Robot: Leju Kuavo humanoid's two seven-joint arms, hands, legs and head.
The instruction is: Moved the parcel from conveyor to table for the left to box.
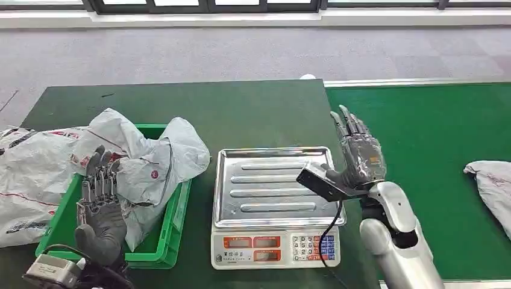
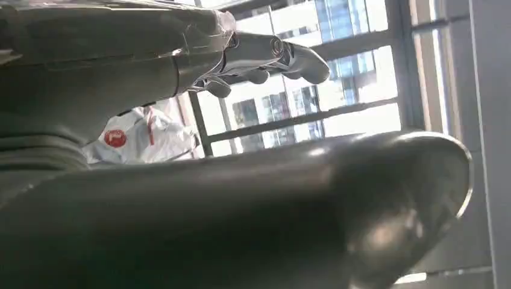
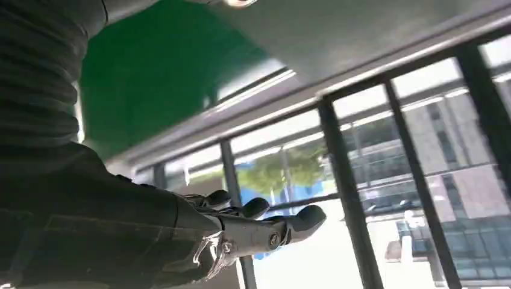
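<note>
White parcel (image 1: 144,156) – red marks; green bin (image 1: 158,250); green conveyor (image 1: 434,138).

The parcel (image 1: 509,186) on the conveyor (image 1: 434,132) is cut off by the head view's right edge, so its full shape cannot be told. A bag (image 1: 24,180) beside the bin (image 1: 166,241) runs off the left edge. The bag (image 1: 150,156) in the bin hides most of the bin's inside and far wall. The left hand (image 1: 102,198) covers part of that bag and the bin's near left wall. The scale (image 1: 274,208) has keys and displays too small to read. In the left wrist view a blurred thumb (image 2: 361,205) blocks most of the scene; the red mark on the bag (image 2: 114,138) is unreadable.
</note>
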